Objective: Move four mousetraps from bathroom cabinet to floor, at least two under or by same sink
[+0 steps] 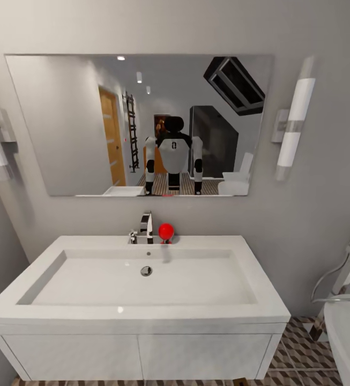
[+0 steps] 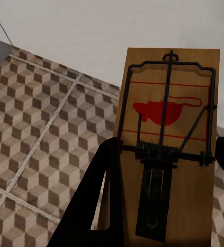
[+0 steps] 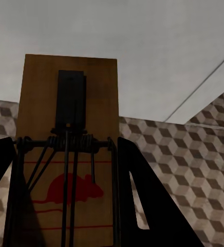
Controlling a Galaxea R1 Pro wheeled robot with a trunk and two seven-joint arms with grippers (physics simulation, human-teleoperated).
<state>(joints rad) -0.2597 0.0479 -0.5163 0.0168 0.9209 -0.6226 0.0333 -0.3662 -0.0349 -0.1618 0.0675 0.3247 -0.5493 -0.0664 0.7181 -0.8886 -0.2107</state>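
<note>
Each gripper clamps one mousetrap between its dark fingers above the bathroom floor (image 2: 35, 134): left gripper (image 2: 166, 170) on the left mousetrap (image 2: 168, 118), right gripper (image 3: 66, 170) on the right mousetrap (image 3: 68, 154). The sink (image 1: 142, 279) faces the head camera.

1. A mousetrap (image 2: 168, 149), a brown wooden slab with black wire and a red mouse print, sits between the left gripper's (image 2: 166, 198) dark fingers above the bathroom floor (image 2: 35, 128)
2. A second mousetrap (image 3: 66, 154) of the same make sits between the right gripper's (image 3: 66, 200) fingers
3. The sink (image 1: 142, 279), white and rectangular, tops a two-door vanity
</note>
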